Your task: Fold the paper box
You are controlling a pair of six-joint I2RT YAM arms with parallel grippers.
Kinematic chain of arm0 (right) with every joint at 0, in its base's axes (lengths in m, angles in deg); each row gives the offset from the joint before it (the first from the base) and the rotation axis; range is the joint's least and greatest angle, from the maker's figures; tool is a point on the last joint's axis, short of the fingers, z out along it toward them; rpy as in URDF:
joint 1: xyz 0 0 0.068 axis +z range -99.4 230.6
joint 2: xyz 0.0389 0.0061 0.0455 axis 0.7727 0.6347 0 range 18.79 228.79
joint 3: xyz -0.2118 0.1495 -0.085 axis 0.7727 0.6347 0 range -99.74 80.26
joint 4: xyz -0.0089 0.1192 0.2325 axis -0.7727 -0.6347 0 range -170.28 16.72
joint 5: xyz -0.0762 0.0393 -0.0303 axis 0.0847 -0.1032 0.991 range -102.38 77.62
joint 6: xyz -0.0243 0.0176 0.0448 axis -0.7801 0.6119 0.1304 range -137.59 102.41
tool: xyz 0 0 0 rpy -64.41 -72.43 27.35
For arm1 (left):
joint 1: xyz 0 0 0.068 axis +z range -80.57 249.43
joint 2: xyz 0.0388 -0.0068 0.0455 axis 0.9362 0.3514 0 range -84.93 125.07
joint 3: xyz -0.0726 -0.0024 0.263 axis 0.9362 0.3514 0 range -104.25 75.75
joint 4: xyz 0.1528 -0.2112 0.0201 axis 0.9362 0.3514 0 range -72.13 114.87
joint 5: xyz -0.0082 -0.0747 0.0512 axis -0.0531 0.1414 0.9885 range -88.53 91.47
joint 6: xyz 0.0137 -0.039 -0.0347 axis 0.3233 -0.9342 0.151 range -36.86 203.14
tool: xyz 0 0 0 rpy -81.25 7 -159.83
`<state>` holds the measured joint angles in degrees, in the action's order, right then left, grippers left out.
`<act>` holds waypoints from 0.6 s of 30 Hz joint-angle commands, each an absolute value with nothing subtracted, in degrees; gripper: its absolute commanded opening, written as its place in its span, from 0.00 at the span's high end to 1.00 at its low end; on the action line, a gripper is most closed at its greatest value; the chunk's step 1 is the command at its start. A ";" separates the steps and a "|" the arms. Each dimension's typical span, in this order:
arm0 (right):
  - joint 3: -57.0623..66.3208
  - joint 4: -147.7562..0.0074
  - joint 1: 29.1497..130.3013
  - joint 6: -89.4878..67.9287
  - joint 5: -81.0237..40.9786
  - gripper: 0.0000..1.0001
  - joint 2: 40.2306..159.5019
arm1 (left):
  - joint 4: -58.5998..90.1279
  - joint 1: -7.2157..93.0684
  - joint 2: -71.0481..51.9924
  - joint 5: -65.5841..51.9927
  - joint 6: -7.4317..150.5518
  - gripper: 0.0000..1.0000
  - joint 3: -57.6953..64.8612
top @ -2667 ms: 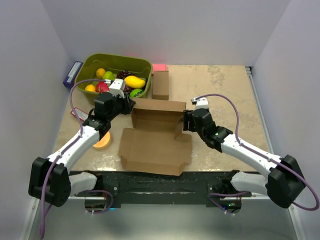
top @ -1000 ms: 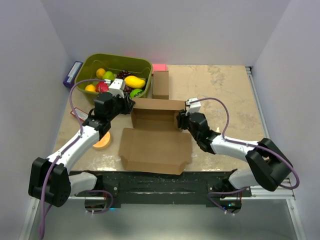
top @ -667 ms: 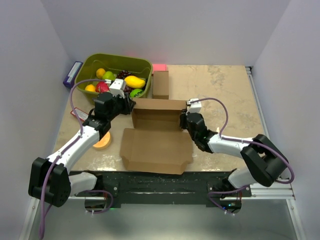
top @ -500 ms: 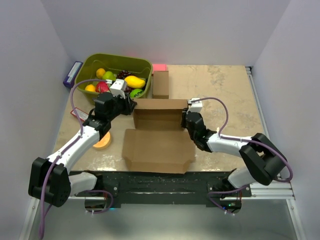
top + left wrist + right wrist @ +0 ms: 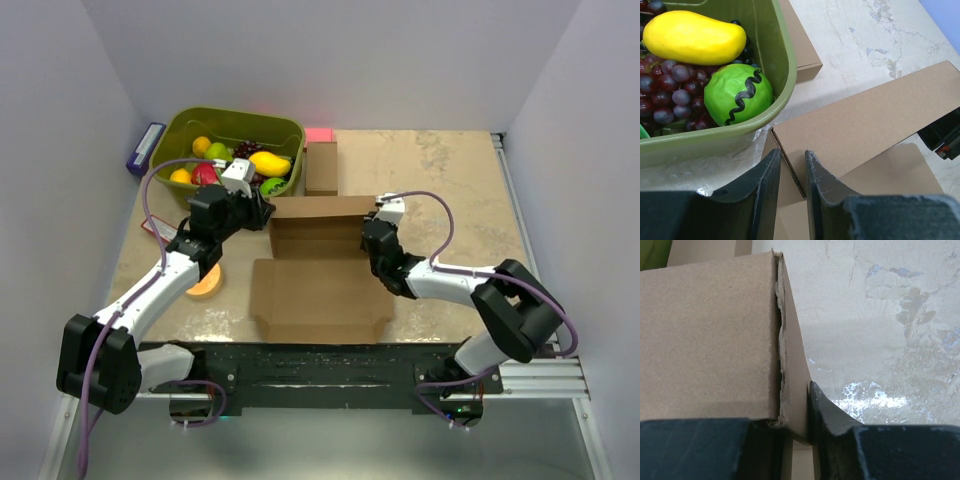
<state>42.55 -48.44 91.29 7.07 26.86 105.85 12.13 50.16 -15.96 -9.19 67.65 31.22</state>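
Paper box (image 5: 318,290): plain brown cardboard, half formed, back wall upright, front panel flat, mid-table (image 5: 450,180) near the arm bases. Left gripper (image 5: 264,212) narrow, pinching its left wall; right gripper (image 5: 368,231) narrow, pinching the right wall.

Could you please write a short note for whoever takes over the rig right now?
Left gripper: shut on the rear-left corner of the large brown cardboard paper box.
Right gripper: shut on its rear-right corner flap.
Box sits mid-table, its rear-left corner by the green plastic fruit tub.
Done: rear wall stands upright.
To do: near panel lies flat; sides and closing not yet done.
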 commanded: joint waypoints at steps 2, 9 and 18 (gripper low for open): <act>40.54 -57.98 91.46 13.16 36.92 1.00 108.78 | 16.37 49.74 -15.50 -9.70 68.11 0.70 31.72; 35.28 -70.00 93.92 19.58 45.27 1.00 112.21 | 16.37 49.30 -15.76 -9.70 68.11 0.71 31.81; 31.84 -81.62 94.90 30.82 49.40 1.00 115.63 | 16.29 48.95 -16.38 -9.61 68.02 0.71 31.98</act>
<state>31.36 -67.13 95.61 22.79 43.56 112.13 11.78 49.74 -15.96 -8.77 67.68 31.22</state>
